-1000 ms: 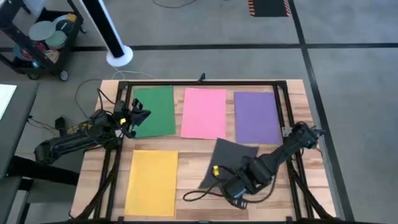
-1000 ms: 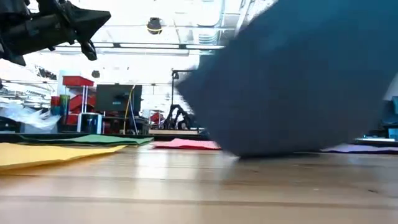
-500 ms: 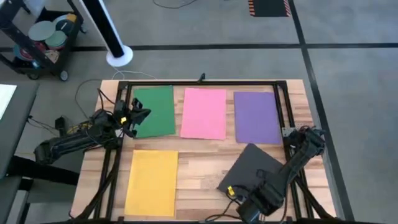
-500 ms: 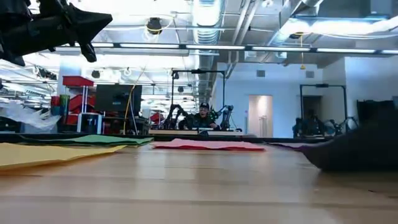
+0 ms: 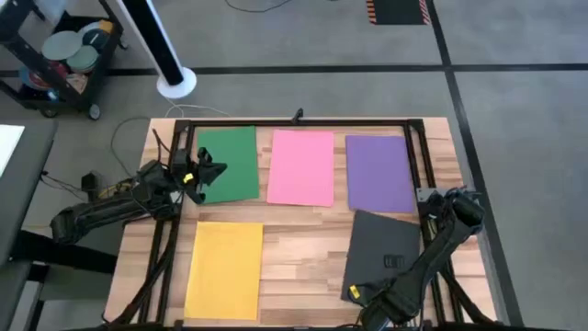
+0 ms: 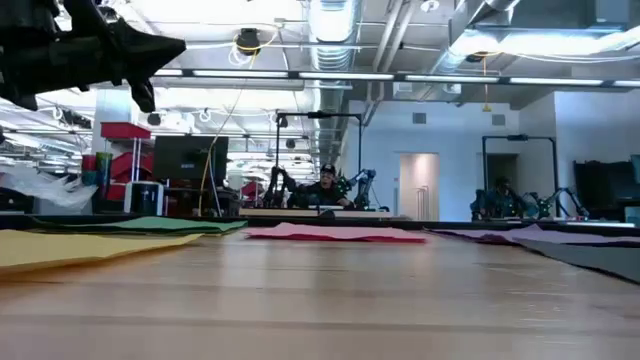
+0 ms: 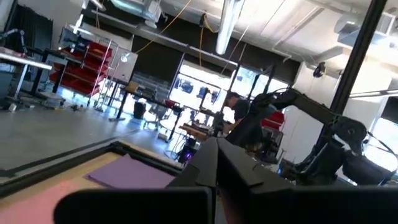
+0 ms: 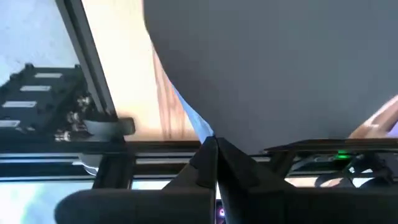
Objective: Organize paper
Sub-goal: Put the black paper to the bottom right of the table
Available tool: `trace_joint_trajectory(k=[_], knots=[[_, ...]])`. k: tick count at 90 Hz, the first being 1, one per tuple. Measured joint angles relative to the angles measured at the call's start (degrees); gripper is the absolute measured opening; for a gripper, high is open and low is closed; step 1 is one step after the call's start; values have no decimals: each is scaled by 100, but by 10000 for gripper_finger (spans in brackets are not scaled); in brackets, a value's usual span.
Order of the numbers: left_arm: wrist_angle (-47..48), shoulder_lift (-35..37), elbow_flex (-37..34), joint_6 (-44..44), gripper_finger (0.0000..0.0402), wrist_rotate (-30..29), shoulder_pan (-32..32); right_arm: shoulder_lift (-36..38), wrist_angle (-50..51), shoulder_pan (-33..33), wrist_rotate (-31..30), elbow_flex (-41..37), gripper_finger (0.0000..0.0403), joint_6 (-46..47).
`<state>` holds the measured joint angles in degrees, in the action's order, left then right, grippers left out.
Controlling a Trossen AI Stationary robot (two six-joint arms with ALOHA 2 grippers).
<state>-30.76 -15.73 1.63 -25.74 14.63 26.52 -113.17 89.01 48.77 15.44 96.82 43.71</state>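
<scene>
Now black sheet (image 5: 384,255) flat under purple sheet (image 5: 378,172), no longer raised.

The right hand (image 5: 360,292) covers the black sheet's (image 5: 384,257) near corner, its arm partly cut off.

Flat sheets across the wooden table (image 6: 320,300): yellow sheet (image 6: 70,247), pink sheet (image 6: 335,233), dark sheet (image 6: 600,255).
</scene>
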Motion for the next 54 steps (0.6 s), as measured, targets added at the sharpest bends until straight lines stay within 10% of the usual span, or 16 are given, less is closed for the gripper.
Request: trace_joint_trajectory(k=[54], knots=[[358, 0, -4, 251, 0, -286, 0, -56, -874, 658, 237, -173, 0, 189]])
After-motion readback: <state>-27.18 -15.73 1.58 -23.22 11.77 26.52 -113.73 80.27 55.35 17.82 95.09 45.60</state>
